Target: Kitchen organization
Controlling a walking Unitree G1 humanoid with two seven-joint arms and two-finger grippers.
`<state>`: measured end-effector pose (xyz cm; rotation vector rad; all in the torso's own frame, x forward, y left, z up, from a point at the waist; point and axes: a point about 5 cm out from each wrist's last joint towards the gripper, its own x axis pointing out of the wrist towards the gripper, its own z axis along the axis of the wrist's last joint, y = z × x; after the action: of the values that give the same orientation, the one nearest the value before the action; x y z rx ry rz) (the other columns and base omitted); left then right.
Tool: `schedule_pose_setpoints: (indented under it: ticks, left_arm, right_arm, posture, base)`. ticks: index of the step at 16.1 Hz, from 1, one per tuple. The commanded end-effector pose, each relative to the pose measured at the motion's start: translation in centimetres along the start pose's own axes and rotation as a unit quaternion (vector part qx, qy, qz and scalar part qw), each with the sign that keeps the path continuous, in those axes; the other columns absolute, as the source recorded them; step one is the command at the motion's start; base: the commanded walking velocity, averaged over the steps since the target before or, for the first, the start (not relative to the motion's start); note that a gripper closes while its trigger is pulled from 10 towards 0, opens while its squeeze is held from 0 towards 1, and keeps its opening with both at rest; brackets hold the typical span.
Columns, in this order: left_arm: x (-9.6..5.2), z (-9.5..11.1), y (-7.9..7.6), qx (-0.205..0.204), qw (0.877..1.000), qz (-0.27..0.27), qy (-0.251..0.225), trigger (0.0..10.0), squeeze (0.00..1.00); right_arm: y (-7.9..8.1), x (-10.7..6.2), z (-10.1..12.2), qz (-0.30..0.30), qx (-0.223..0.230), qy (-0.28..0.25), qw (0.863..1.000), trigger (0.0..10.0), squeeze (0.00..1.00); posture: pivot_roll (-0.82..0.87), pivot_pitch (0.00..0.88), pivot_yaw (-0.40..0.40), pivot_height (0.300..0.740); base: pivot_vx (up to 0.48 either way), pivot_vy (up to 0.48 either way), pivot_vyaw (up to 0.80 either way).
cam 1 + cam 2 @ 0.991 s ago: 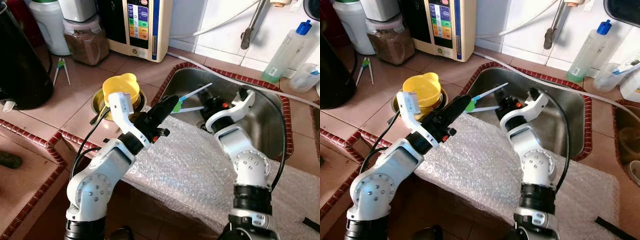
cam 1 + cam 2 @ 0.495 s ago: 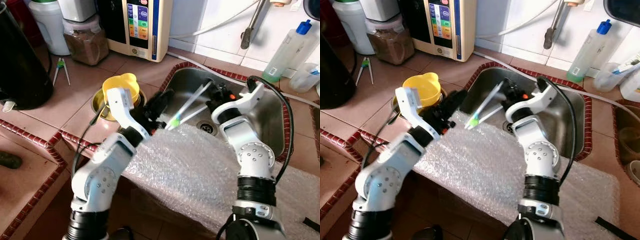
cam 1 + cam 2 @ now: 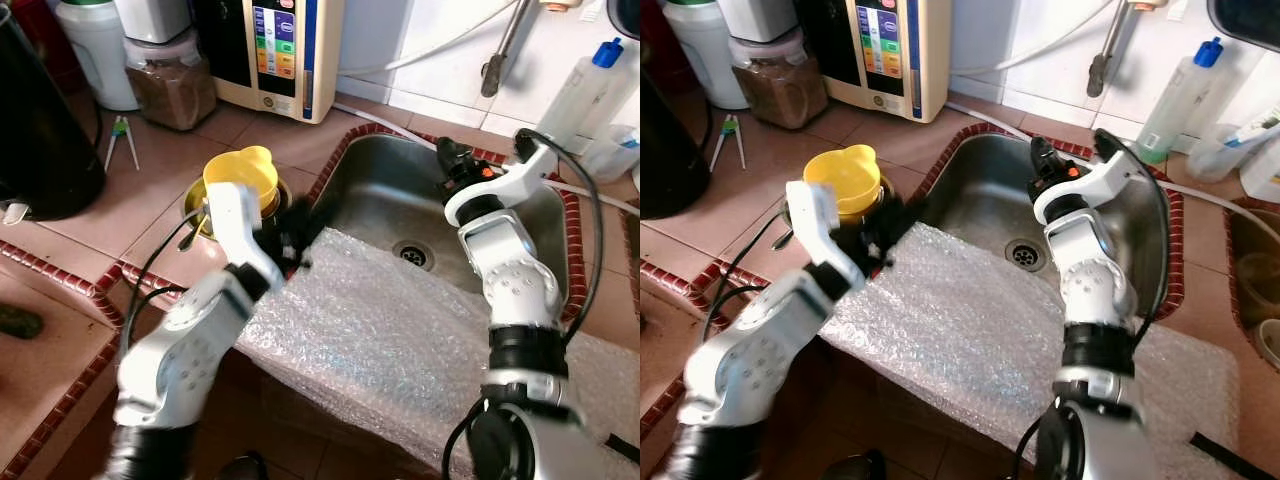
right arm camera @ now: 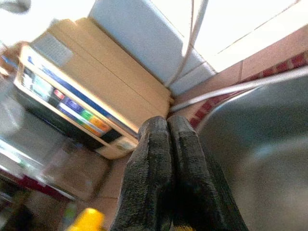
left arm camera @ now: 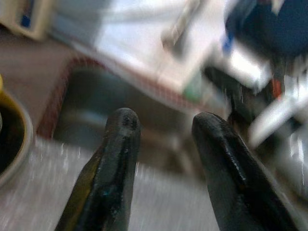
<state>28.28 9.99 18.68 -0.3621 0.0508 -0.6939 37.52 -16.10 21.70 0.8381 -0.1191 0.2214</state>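
My left gripper [image 3: 298, 232] hovers at the sink's left rim, beside a yellow cup [image 3: 242, 176] that sits in a round metal bowl. In the left wrist view its fingers [image 5: 122, 144] stand apart with nothing between them. My right gripper [image 3: 446, 158] is raised over the back of the steel sink [image 3: 372, 190]. Its fingers [image 4: 159, 159] are pressed together, and I see nothing in them. A sheet of bubble wrap [image 3: 400, 340] covers the counter in front of the sink and overlaps its near edge.
A beige water machine [image 3: 285, 50], a brown-filled jar [image 3: 170, 85] and a white container stand at the back left. A black kettle [image 3: 40, 130] is far left, with green-tipped tongs [image 3: 118, 140] beside it. A blue-capped bottle [image 3: 578, 95] and a faucet [image 3: 505, 45] are at the back right.
The green-jointed tongs seen between the grippers are no longer visible. My right gripper rose and moved to the sink's back rim. My left gripper drew back toward the yellow cup.
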Motion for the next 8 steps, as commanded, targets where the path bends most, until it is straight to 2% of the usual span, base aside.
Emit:
schedule_pose_setpoints:
  ticks: [1, 2, 3, 8]
  left_arm:
    - [-0.5, 0.0, -0.2, 0.021, 1.0, -0.015, 0.015, 10.0, 1.0]
    - [-1.0, 0.1, 0.5, 0.036, 0.999, -0.015, 0.026, 10.0, 1.0]
    - [-1.6, 0.2, 1.5, 0.069, 0.996, -0.01, 0.049, 10.0, 1.0]
    - [-3.5, 0.8, 3.5, 0.156, 0.982, -0.013, 0.108, 10.0, 1.0]
  right_arm:
    - [0.2, 0.4, 0.5, 0.011, -0.027, -0.001, 1.0, 0.0, 0.0]
    - [-0.1, 0.6, 0.4, 0.014, -0.054, 0.007, 0.998, 0.0, 0.0]
    - [-0.4, 0.7, 0.3, 0.024, -0.102, 0.023, 0.994, 0.0, 0.0]
    - [-1.5, 0.3, -0.9, 0.059, -0.216, 0.078, 0.971, 0.0, 0.0]
  posture:
    - [0.06, 0.132, -0.006, 0.74]
    - [0.07, 0.131, -0.003, 0.74]
    - [0.08, 0.131, 0.002, 0.74]
    - [0.1, 0.138, 0.023, 0.74]
  base:
    - [0.0, 0.0, 0.0]
    - [0.0, 0.0, 0.0]
    - [0.0, 0.0, 0.0]
    - [0.0, 0.0, 0.0]
